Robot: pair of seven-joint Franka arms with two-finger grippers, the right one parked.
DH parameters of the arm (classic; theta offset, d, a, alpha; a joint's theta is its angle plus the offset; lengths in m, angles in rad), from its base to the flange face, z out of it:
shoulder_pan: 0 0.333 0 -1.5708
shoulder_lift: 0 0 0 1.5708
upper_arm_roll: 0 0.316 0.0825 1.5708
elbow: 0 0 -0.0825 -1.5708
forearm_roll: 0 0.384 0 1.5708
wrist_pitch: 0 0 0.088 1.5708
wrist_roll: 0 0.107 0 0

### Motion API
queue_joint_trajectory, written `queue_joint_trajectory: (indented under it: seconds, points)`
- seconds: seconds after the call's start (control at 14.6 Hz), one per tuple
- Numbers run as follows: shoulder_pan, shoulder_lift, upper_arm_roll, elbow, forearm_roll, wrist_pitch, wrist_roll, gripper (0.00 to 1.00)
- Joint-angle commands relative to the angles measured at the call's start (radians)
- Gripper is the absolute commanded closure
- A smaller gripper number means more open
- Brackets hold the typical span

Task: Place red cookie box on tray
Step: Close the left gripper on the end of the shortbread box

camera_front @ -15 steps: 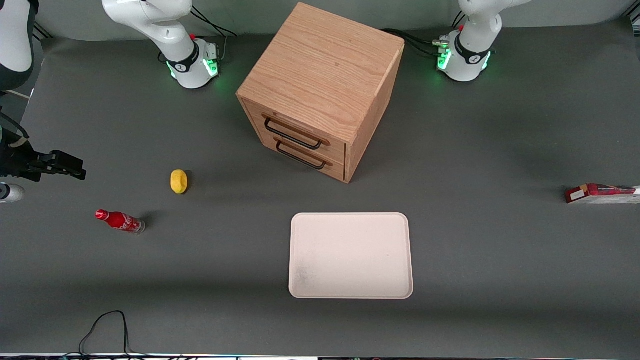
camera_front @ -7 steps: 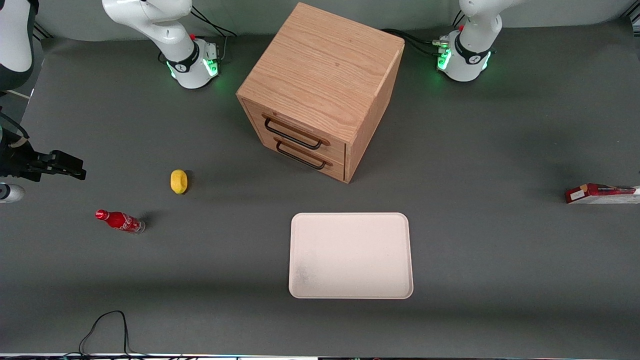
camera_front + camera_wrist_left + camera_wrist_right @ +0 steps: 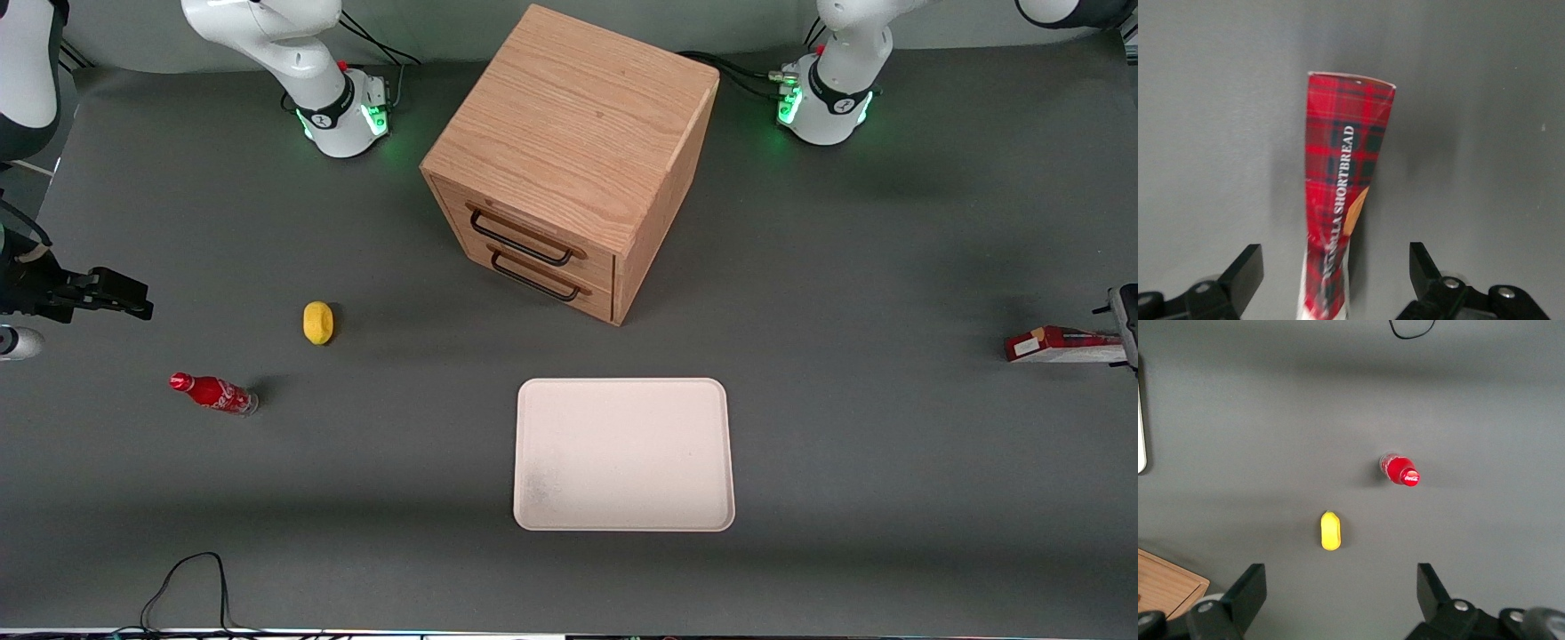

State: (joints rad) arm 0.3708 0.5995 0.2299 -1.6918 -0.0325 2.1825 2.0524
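Lying flat on counter (image 3: 889,462) nearest front camera: tray (image 3: 624,454), bare. Farther back, at working arm's end of counter: red cookie box (image 3: 1053,344) standing on thin edge, well apart from tray. Tool (image 3: 1336,280) hovering directly above box, fingers (image 3: 1245,272) spread wide, one on each side of box, gripping nothing. Wooden drawer cabinet (image 3: 569,160) sitting farthest back, mid-counter.

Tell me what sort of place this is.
Probably a robot manipulation lab: a grey-covered table with arm bases bolted on, holding test props, a wooden drawer cabinet, tray and red cookie box. The open gripper hovers over the box.
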Motion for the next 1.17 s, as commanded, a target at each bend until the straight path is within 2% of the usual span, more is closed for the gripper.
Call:
queue_joint_trajectory:
  seconds: [0.0,0.07,0.14,0.21,0.62,0.82,1.1]
  points:
    - [0.017,0.023,-0.006,0.018,-0.041,0.005,0.031,0.26]
    - [0.019,0.025,-0.006,0.017,-0.047,0.019,0.032,0.58]
    - [0.020,0.025,-0.004,0.015,-0.046,0.032,0.031,0.96]
    - [0.020,0.025,-0.004,0.015,-0.044,0.036,0.032,1.00]
    - [0.013,0.008,-0.006,0.018,-0.046,0.014,0.005,1.00]
    - [-0.001,-0.061,-0.006,0.021,-0.041,-0.094,-0.156,1.00]
    - [-0.061,-0.179,-0.007,0.023,-0.037,-0.260,-0.459,1.00]
